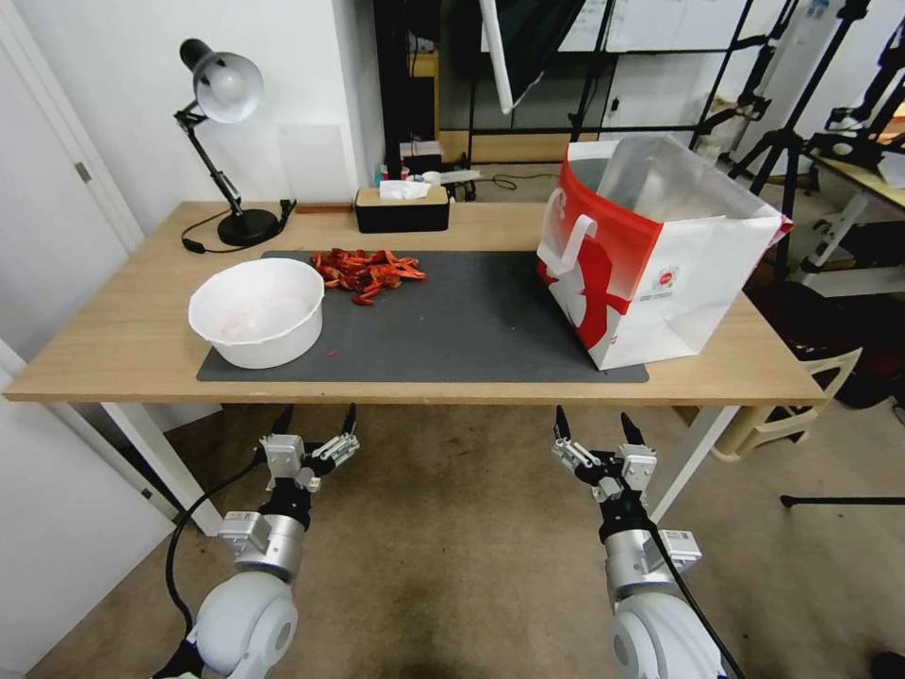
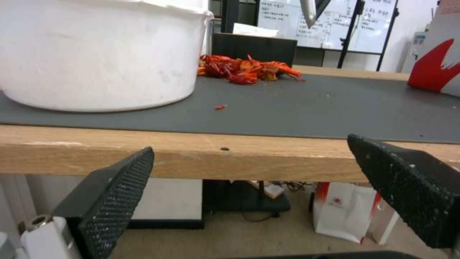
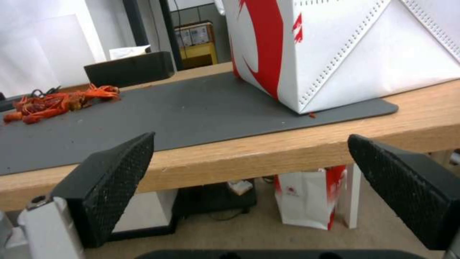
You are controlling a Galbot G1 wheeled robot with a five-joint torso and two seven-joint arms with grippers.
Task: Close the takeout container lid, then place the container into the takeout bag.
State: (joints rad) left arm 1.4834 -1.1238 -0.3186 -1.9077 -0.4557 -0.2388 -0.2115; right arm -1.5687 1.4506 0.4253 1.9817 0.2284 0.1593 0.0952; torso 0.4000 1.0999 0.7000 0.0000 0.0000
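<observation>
Both my arms sit below the near edge of the table (image 1: 113,349), short of the work surface. Left gripper (image 1: 316,426) hangs under the near-left part of the edge, its two black fingers spread wide with nothing between them; in the left wrist view the textured pads (image 2: 117,194) frame the wooden table edge with open air in the gap. Right gripper (image 1: 594,424) mirrors it under the near-right part, fingers likewise spread and empty.

The takeout bag (image 1: 660,255) stands upright on the right side of the grey mat (image 1: 471,321), its far-right corner overhanging onto bare wood. Mouth open, silvery lining visible, one white handle drooping down its red left face. From my head camera I can see only the upper part of the inside; the bottom of the bag is hidden by its own walls, so I cannot tell what lies in it. In the right wrist view the bag is cut off at the top.

I cannot make out the clear clamshell of blueberries anywhere on the table top.

On the mat's left end: a round white bowl (image 1: 256,311), its contents too pale to identify. Just beyond it, a heap of red crayfish pieces (image 1: 366,271). At the far edge, a black tissue box (image 1: 402,209) and a desk lamp (image 1: 226,141) to the far left. Under the table, a second small red-and-white bag (image 3: 307,201) on the floor, partly hidden by the table edge.
</observation>
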